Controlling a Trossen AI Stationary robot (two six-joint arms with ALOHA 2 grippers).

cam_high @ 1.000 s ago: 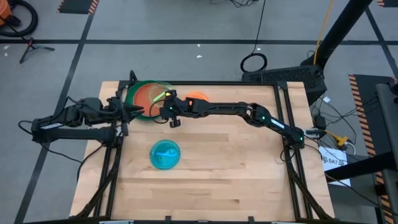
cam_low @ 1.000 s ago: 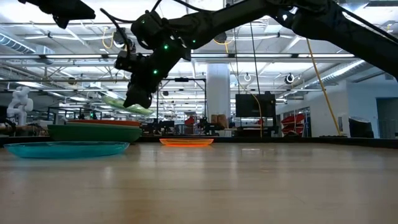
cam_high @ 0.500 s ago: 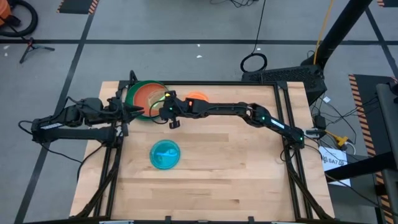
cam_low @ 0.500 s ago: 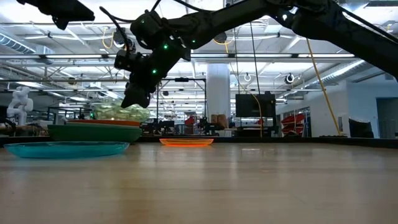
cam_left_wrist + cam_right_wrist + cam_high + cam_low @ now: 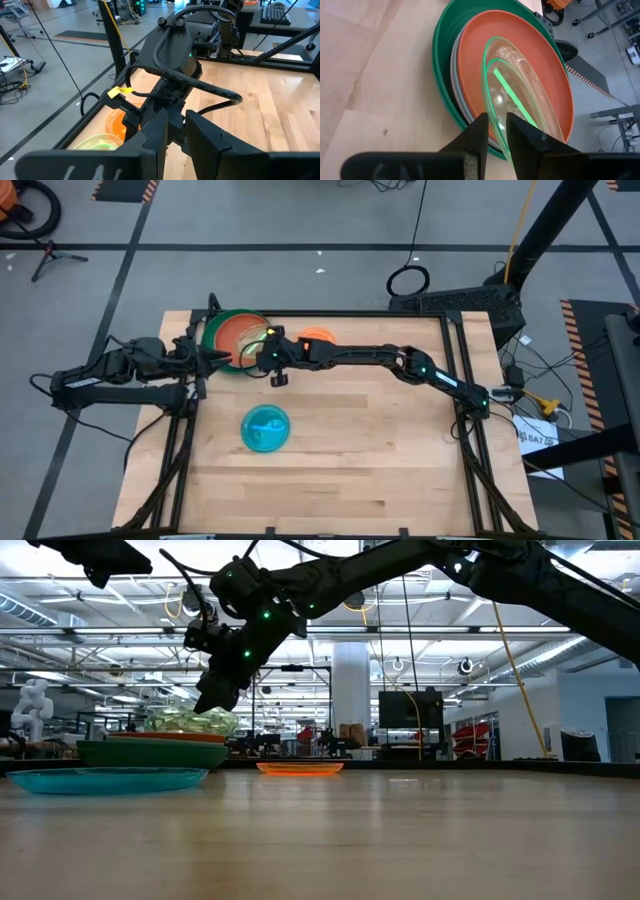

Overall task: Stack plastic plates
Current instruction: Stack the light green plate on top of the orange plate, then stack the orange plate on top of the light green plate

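Note:
A stack of plates (image 5: pixel 215 330) sits at the table's far left: a dark green plate (image 5: pixel 442 85) at the bottom, a pale rim above it and a red-orange plate (image 5: pixel 470 50) on top. The translucent lime green plate (image 5: pixel 515 95) lies in the red-orange one, slightly tilted (image 5: pixel 190 722). My right gripper (image 5: pixel 495 131) reaches over the stack's near-right side (image 5: pixel 262 352) and is slightly open around the lime plate's rim. My left gripper (image 5: pixel 218 358), slightly open and touching nothing, waits just left of it. The cyan plate (image 5: pixel 265 428) and the small orange plate (image 5: pixel 318 337) lie flat on the table. My right gripper has the lime green plate's rim (image 5: pixel 496 120) loose between its two fingers, one finger (image 5: pixel 479 127) on the plate's outer side and one (image 5: pixel 515 127) on its inner side. The fingers slant down from the table's right side (image 5: pixel 208 700). The plate rests in the red-orange plate.
The cyan plate lies mid-table toward the near side (image 5: pixel 105 780). The orange plate (image 5: pixel 300 768) sits by the far edge, right of the stack. The right arm (image 5: pixel 380 358) stretches across the far half of the table. Bare wood (image 5: pixel 380 440) fills the right and near parts.
My right gripper has opened slightly around the lime green plate. A second ago the plate hung tilted above the stack; now it lies in the red-orange plate. Over the last half second almost nothing has moved.

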